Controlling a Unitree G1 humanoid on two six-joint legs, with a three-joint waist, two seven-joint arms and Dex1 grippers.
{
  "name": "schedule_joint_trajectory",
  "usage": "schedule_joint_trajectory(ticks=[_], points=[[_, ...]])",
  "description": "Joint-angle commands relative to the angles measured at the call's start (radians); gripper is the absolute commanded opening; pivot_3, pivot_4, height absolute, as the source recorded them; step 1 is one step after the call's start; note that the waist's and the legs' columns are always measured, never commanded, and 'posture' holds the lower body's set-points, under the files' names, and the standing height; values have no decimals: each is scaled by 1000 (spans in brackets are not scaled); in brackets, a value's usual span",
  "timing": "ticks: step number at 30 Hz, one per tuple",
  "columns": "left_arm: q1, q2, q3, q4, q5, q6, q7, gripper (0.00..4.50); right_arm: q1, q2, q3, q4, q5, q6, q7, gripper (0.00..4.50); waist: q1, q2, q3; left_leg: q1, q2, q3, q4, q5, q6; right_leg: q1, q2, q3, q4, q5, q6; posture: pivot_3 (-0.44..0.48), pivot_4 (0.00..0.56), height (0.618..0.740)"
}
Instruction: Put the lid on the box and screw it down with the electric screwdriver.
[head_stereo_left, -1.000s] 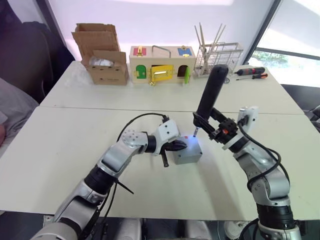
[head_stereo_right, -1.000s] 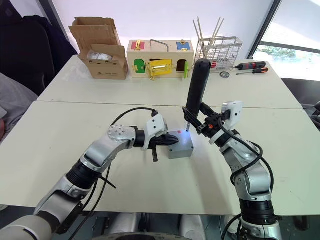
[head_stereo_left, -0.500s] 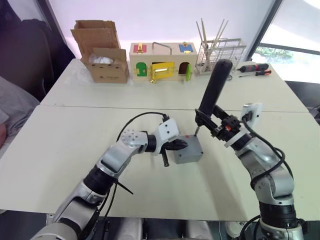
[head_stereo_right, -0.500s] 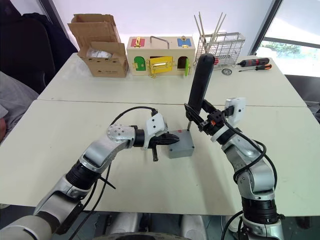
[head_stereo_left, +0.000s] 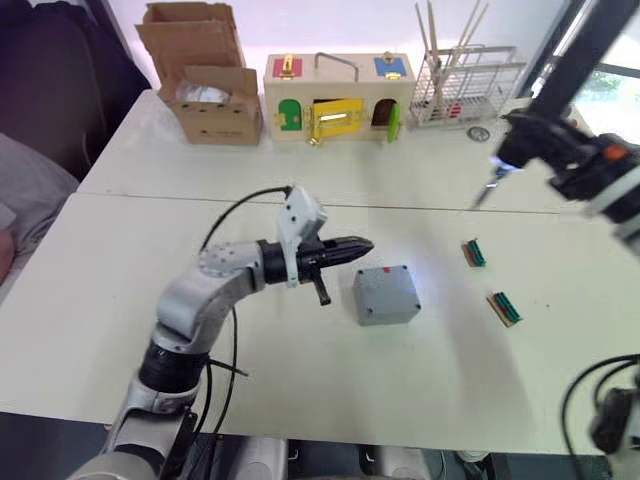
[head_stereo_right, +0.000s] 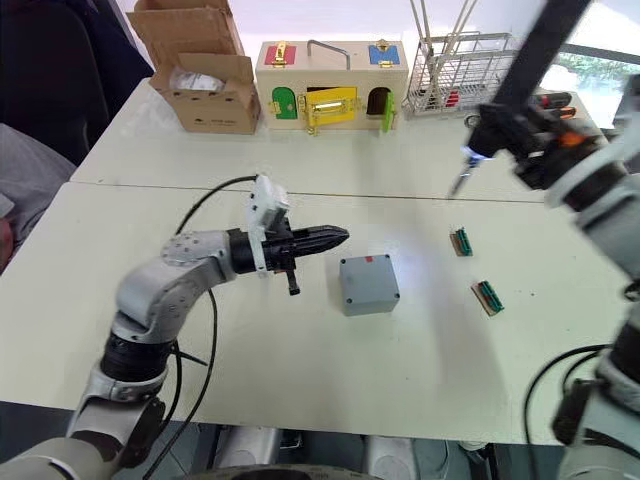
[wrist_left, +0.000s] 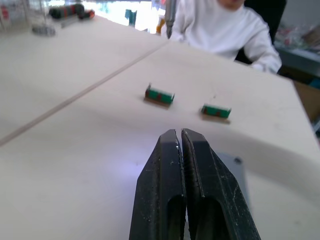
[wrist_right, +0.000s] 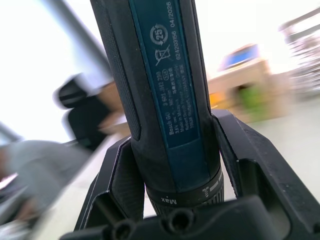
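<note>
The grey box (head_stereo_left: 390, 310) stands mid-table with a small red mark (head_stereo_right: 370, 260) on its far side. The lid (head_stereo_left: 386, 287) lies flat on top of it, flush with its outline. My left gripper (head_stereo_left: 350, 246) is shut and empty, its tips a short gap to the left of the box and pointing at it. Its shut fingers (wrist_left: 170, 165) partly hide the grey lid (wrist_left: 236, 172) in the left wrist view. High at the far right, my right gripper (head_stereo_left: 560, 160) is shut on the electric screwdriver (head_stereo_right: 530, 70), whose bit (head_stereo_right: 459, 184) hangs in the air. The blue-black screwdriver (wrist_right: 165, 100) sits between my right gripper's fingers (wrist_right: 112, 187).
Two small green terminal blocks (head_stereo_left: 474, 253) (head_stereo_left: 503, 308) lie to the right of the box. Along the back edge stand a cardboard box (head_stereo_left: 205, 75), a wooden box with coloured doors (head_stereo_left: 338, 96) and a wire rack (head_stereo_left: 470, 85). A person in white (wrist_left: 225, 27) sits beyond the table.
The camera has shifted. My right arm has lifted the screwdriver off the box, up and to the right. My left gripper has drawn back from the box, leaving a gap.
</note>
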Motion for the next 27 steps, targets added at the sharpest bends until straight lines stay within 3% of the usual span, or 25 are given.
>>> schedule_joint_trajectory(ticks=[1, 5, 8, 11, 16, 20, 27], points=[[17, 33, -45, -109, -55, 56, -12, 99, 3, -113, -58, 86, 80, 135, 3, 1833, 1, 0, 0, 0, -1, 2, 0, 0, 1, 0, 0, 0, 0, 0, 0, 0, 150, 729], [53, 74, -113, -164, -42, 63, -3, 99, 41, -300, -13, 201, -41, 200, 98, 1833, 4, 2, 3, 0, -4, 3, 1, 0, 3, 0, -2, 1, 0, 1, 2, 0, 150, 729], [83, 130, -193, -180, 28, 22, -7, 99, 221, -519, 176, 343, -247, 166, 318, 1833, 15, 2, 4, 0, -4, 2, 2, -1, 7, 0, -2, 1, 1, 1, 3, 0, 150, 729], [82, 154, -241, -179, 66, -1, -3, 99, 298, -618, 334, 492, -402, 57, 472, 1833, 11, 2, 4, 0, -3, -1, 10, -4, 12, 4, 0, 1, 1, 0, 2, 0, 150, 729], [86, 150, -264, -189, 79, -5, 11, 99, 210, -621, 468, 645, -508, 45, 626, 1833, -18, 10, 10, 0, -5, 6, 16, -5, 17, 3, -2, 9, 2, 3, 6, 0, 150, 729], [129, 111, -265, -192, 77, 2, 59, 99, 38, -534, 662, 763, -633, 113, 703, 1833, -33, 10, 11, 4, -3, 8, 16, -2, 15, 3, -1, 11, 4, 5, 7, 0, 150, 729], [143, 74, -272, -188, 89, 5, 105, 99, -138, -408, 759, 942, -798, 43, 779, 1833, -34, 13, 9, 3, -2, 7, 15, 2, 7, 3, 1, 11, 6, 7, 10, 0, 150, 729]])
